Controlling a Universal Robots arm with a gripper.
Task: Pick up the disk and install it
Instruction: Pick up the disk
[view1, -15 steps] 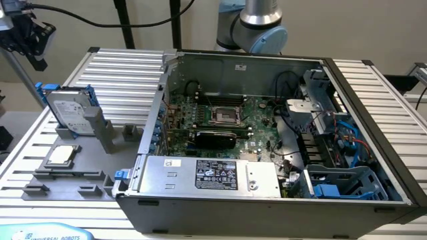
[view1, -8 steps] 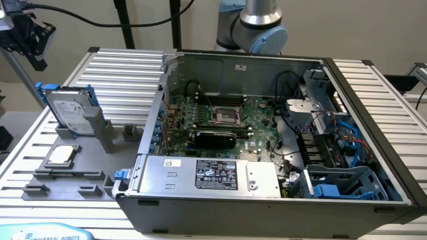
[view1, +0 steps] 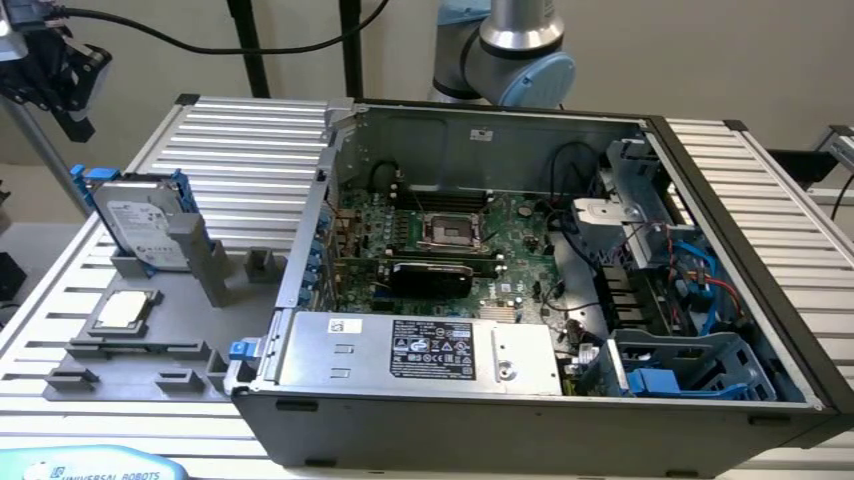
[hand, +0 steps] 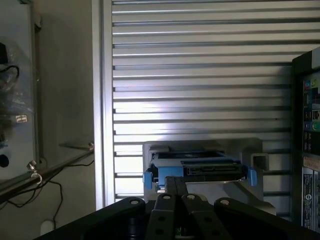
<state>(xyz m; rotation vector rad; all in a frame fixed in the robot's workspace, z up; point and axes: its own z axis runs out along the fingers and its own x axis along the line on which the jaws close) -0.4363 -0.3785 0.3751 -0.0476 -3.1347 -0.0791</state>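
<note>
The disk (view1: 140, 220) stands on edge in a slot of the grey holder (view1: 200, 265) at the exterior view's left, its white label and blue carrier frame showing. My gripper (view1: 78, 118) hangs high above it near the upper corner of that view, well apart from it. In the wrist view the two black fingers (hand: 167, 192) are pressed together with nothing between them. The disk (hand: 200, 167) is seen edge-on just beyond the tips, sitting in its grey holder (hand: 252, 150).
An open computer case (view1: 747, 250) fills the middle and the exterior view's right, with a motherboard (view1: 441, 240), a silver labelled box (view1: 427, 350) and a blue drive cage (view1: 694, 370). A small square chip (view1: 123, 310) lies on the grey fixture. The table (view1: 254, 150) is ribbed aluminium.
</note>
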